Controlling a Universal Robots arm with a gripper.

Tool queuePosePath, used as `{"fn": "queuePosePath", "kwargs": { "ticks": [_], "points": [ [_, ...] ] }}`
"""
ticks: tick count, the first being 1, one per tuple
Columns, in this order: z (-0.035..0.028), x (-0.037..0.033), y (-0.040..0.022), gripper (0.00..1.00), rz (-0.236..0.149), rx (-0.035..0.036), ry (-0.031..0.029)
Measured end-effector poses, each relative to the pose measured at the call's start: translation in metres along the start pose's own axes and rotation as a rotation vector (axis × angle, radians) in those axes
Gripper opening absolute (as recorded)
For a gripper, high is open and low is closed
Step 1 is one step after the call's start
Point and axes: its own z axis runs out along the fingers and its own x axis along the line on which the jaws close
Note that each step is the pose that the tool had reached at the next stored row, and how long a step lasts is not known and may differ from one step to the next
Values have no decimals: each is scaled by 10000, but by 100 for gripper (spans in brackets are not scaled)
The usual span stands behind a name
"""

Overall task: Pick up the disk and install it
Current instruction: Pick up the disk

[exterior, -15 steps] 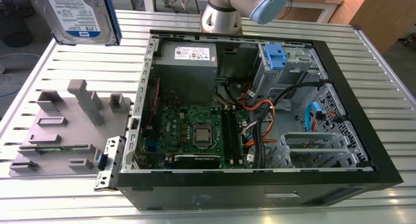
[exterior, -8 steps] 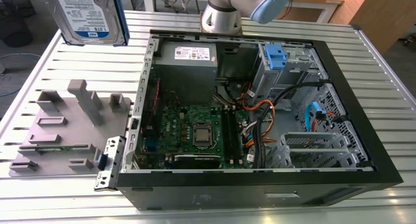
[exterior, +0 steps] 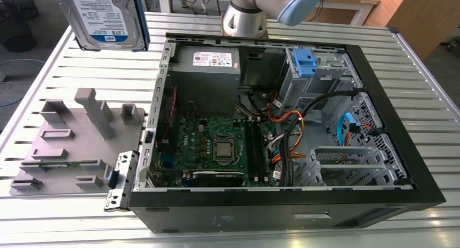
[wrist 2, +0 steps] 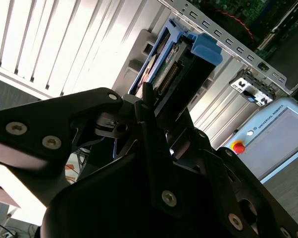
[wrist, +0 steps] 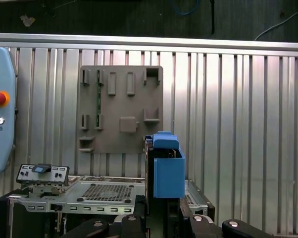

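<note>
Up off the slatted metal surface (exterior: 64, 59), to the exterior view's left of the open computer case (exterior: 287, 205), the disk (exterior: 107, 16) hangs in the air close to that camera, its white-and-blue label facing outward. The gripper (wrist 2: 161, 111) is clamped on it: in the second wrist view its black fingers (wrist 2: 151, 129) press against the drive's two flat sides, and the blue plastic bracket (wrist 2: 206, 47) along the drive's edges points away from the wrist toward the case's perforated metal rim. Beside the case, on the exterior view's left, a grey fixture plate (exterior: 72, 145) lies flat on the surface, almost touching the case wall. Inside the case, a grey power supply (exterior: 207, 70) fills the far corner nearest the arm's base (exterior: 248, 13), a green motherboard (exterior: 215, 145) covers the floor, and a tall metal drive cage (exterior: 320, 78) carries a blue clip (exterior: 303, 62). A teach pendant (wrist 2: 280, 134) with a red button lies on the surface near the case.
</note>
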Motion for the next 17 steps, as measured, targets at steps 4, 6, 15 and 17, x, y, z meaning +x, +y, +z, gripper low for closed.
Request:
{"fn": "queuePosePath", "kwargs": {
  "ticks": [4,6,15,17],
  "points": [
    [-1,1,-80,35,-1,0,0],
    [-1,2,-130,35,0,0,-1],
    [-5,5,-410,35,-1,-1,0],
    [-6,6,-477,35,-1,0,-1]
  ]
}}
